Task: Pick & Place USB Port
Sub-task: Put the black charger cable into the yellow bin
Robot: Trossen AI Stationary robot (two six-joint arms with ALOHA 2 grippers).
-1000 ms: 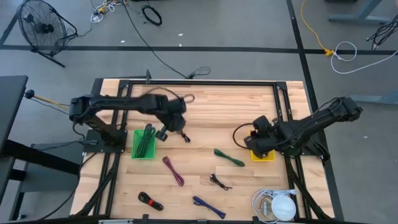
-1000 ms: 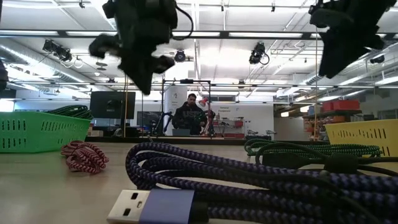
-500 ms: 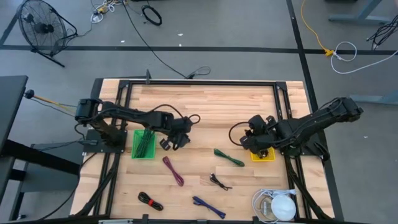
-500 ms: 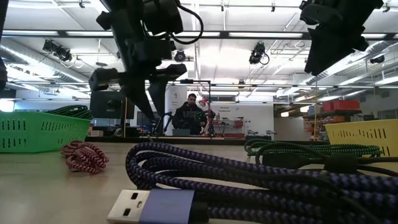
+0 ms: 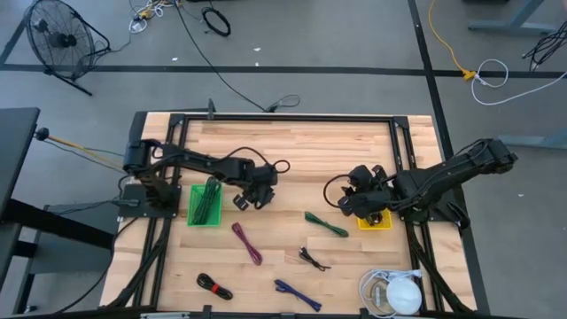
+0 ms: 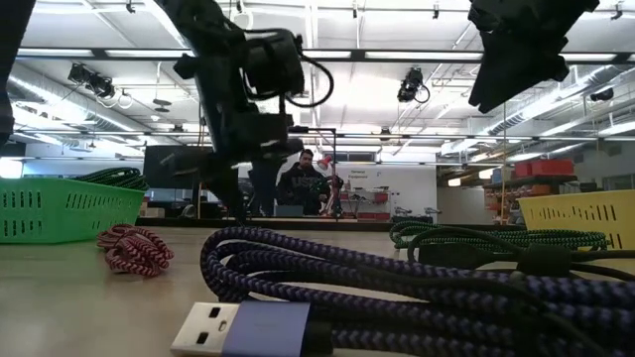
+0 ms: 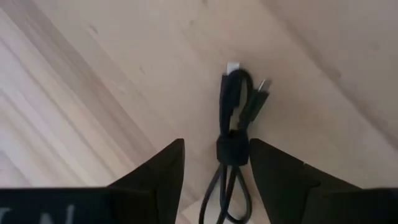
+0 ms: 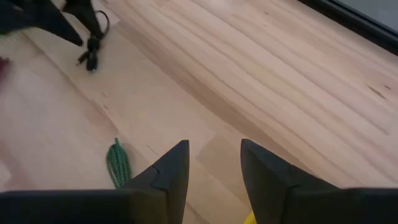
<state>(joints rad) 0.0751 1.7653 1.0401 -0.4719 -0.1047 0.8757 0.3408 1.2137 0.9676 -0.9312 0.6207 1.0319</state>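
A black bundled USB cable (image 7: pixel 233 118) lies flat on the wooden table, tied by a strap at its middle. My left gripper (image 7: pixel 217 168) is open and low over it, one finger on each side of the strap and clear of it; it also shows in the high view (image 5: pixel 255 195). My right gripper (image 8: pixel 214 165) is open with nothing between its fingers, above bare wood (image 5: pixel 348 202), between a green cable (image 5: pixel 326 224) and a yellow bin (image 5: pixel 376 219).
A green basket (image 5: pixel 205 204) holding green cables stands left of my left gripper. A maroon cable (image 5: pixel 247 243), a small black cable (image 5: pixel 313 259), a black-and-red cable (image 5: pixel 213 285) and a blue cable (image 5: pixel 297 294) lie nearer. A white object (image 5: pixel 394 292) sits at the near right.
My left gripper has come down toward the black cable, moved a little toward the table's near edge, and opened. It now straddles the cable. My right gripper has shifted a little toward the table's left.
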